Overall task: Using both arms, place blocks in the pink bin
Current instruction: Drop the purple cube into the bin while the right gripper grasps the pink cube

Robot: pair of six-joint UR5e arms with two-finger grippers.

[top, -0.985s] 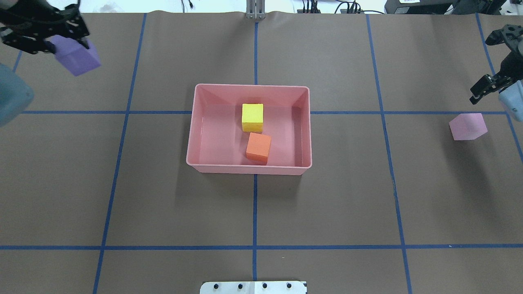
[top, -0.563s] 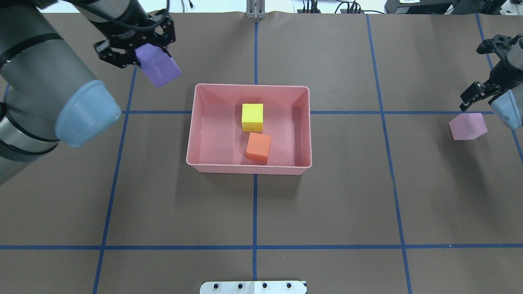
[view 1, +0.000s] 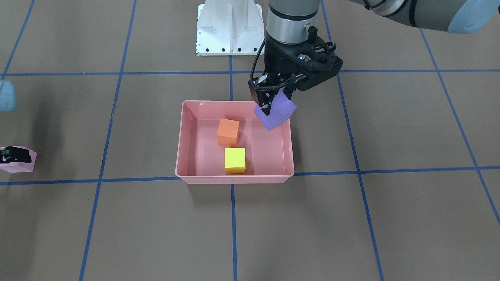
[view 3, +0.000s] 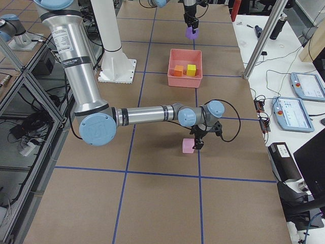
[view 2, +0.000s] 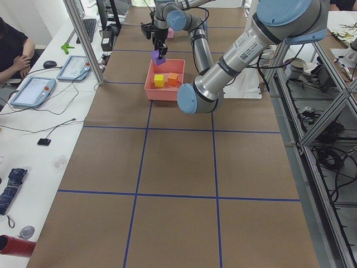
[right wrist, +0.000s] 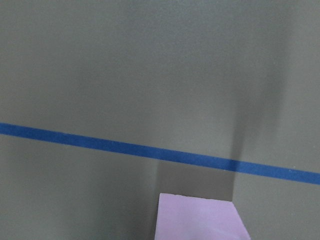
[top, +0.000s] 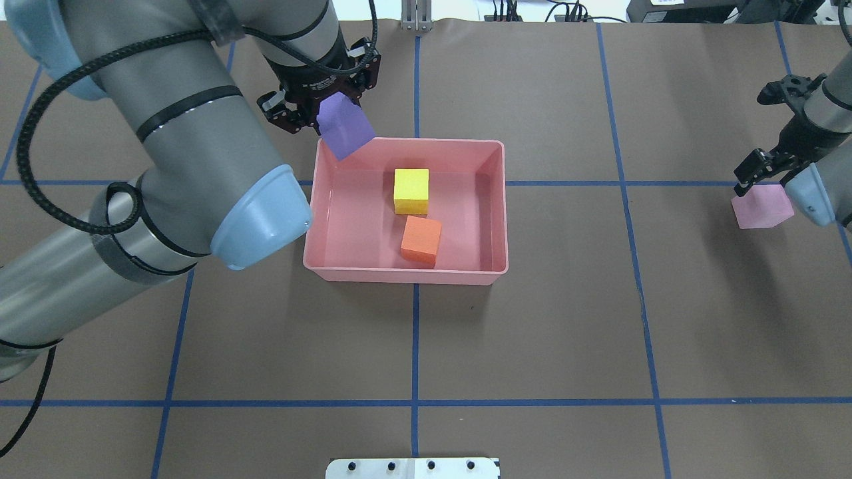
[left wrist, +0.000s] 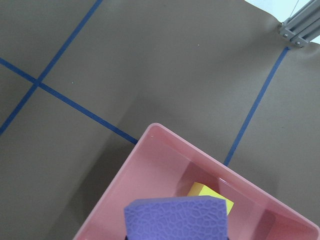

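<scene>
- Left gripper (top: 333, 110) is clamped on the purple block (top: 349, 136), which hangs tilted, one corner down, clear of the tabletop (top: 566, 332).
- In the overhead view the purple block sits over the far left corner of the pink bin (top: 406, 276); the left wrist view shows that corner and the bin's inside right below the block.
- Right gripper (top: 764, 140) points down at the light pink block (top: 765, 209), with its jaws standing apart and one black finger (view 1: 15, 155) crossing the block's top in the front-facing view.
- The light pink block rests on the tabletop, well apart from the bin, on the robot's right, just on the robot's side of a blue tape line (right wrist: 150, 148).
- Inside the bin lie the yellow block (top: 411, 189) and the orange block (top: 421, 239), close together near the middle; the orange one is turned slightly and lies nearer the robot.
- Both of those blocks sit flat on the bin's floor, away from its walls.
- A white base pedestal (view 1: 228, 27) stands on the robot's side of the bin.
</scene>
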